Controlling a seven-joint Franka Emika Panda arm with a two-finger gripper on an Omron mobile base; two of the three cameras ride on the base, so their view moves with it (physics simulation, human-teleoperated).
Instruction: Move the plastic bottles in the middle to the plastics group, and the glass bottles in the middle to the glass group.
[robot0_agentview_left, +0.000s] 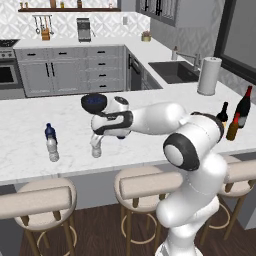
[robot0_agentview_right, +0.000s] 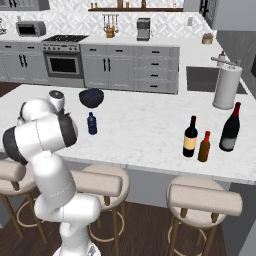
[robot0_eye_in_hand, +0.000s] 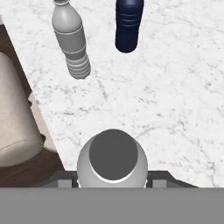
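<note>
While the jaws (robot0_agentview_left: 96, 145) pinch a clear-greyish bottle (robot0_eye_in_hand: 113, 159) upright at the marble table's (robot0_agentview_left: 150, 100) front edge, two more small bottles, one dark blue (robot0_eye_in_hand: 128, 24) and one clear-greyish (robot0_eye_in_hand: 70, 39), stand near it. Well apart, the black-necked wine bottle (robot0_agentview_right: 190, 137) stands just beside an amber bottle (robot0_agentview_right: 204, 147) and a red-necked wine bottle (robot0_agentview_right: 231, 128).

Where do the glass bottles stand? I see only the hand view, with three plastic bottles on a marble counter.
Observer: In the right base view, three stand close together toward the right of the counter: a black-necked wine bottle, an amber bottle and a red-necked wine bottle.
Operator: What stands near them?
Observer: A paper towel roll, upright, farther back on the counter.
Operator: Is there something else on the counter?
Observer: A dark bowl sits near the far edge, to the left of the glass bottles.
</note>
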